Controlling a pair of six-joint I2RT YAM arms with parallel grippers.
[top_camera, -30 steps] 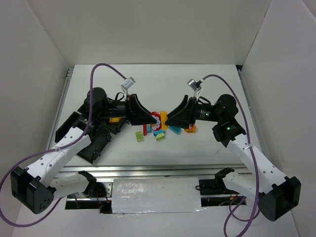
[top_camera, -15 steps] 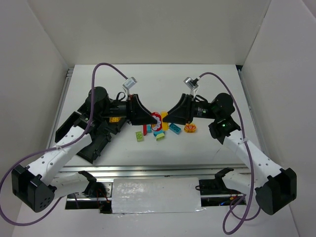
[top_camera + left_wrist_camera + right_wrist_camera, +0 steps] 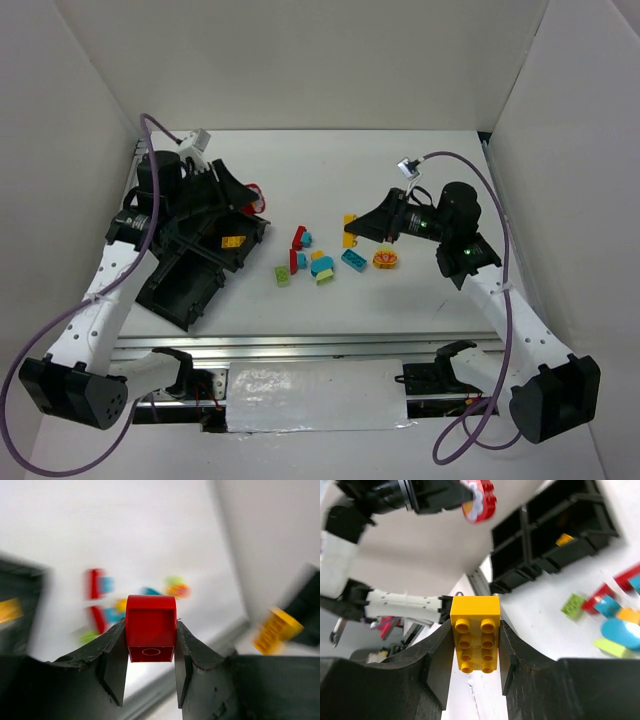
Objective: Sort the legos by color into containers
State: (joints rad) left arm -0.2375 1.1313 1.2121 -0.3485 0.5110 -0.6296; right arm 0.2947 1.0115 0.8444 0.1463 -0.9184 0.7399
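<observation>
Tray (image 3: 190, 290) holds 1 yellow brick (image 3: 232, 241) (right compt.).

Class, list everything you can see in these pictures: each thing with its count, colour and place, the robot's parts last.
table: one, white.
black tray: one, black, table's left.
loose bricks: about ten; red, cyan, lime, orange; table centre.
sorted brick: one, yellow, tray compartment nearest the loose bricks.
red brick: one, red, gripped over the tray.
yellow brick: one, yellow, gripped beside the loose bricks.
left claw: one, black, shut on red brick.
right claw: one, black, shut on yellow brick.
</observation>
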